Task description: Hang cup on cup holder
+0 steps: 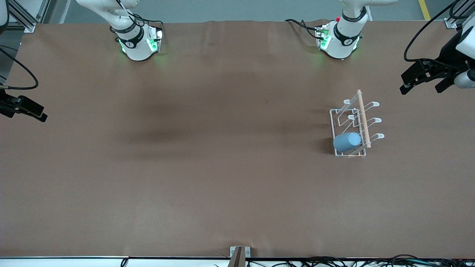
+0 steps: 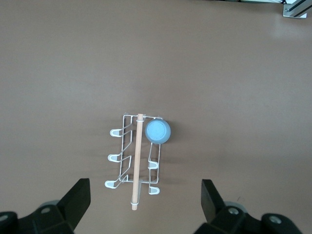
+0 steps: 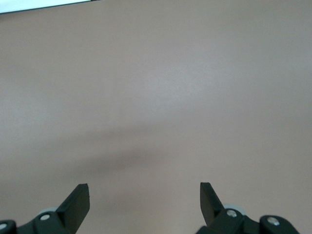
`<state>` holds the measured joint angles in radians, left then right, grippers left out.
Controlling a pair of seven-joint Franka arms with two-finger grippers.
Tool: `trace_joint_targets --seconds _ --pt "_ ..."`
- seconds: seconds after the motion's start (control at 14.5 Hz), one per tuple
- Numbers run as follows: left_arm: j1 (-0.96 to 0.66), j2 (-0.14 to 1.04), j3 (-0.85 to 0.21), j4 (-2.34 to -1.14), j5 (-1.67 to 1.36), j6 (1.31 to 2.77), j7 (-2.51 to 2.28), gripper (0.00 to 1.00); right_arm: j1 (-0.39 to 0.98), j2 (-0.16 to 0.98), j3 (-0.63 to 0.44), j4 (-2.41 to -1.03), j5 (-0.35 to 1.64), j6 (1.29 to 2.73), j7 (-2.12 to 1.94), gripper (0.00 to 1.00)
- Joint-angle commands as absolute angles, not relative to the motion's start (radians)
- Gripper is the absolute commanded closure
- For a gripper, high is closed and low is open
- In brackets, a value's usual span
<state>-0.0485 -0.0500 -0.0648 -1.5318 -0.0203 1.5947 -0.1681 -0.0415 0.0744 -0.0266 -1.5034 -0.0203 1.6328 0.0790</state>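
Note:
The light-blue cup sits tilted over a prong of the white wire cup holder, at the holder's end nearest the front camera. No gripper touches it. The left wrist view looks down on the cup and the holder. My left gripper is open and empty, up in the air past the holder toward the left arm's end of the table; its jaws stand wide apart. My right gripper is open and empty at the right arm's end of the table; in its wrist view it is over bare table.
The brown table cover holds nothing else. The two arm bases stand along the edge farthest from the front camera. A small bracket sits at the table's near edge.

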Motion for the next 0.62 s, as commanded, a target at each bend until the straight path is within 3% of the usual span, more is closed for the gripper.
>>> trace_joint_targets --seconds 0.0,0.55 --pt "-0.046 -0.026 -0.064 -1.496 -0.028 1.565 -0.170 0.00 -0.043 0.048 -0.026 -1.532 -0.025 1.641 0.071 0.00" --pt "-0.048 -0.028 -0.077 -1.511 0.014 1.525 -0.134 0.00 -0.043 0.049 -0.026 -1.532 -0.025 1.644 0.071 0.00"
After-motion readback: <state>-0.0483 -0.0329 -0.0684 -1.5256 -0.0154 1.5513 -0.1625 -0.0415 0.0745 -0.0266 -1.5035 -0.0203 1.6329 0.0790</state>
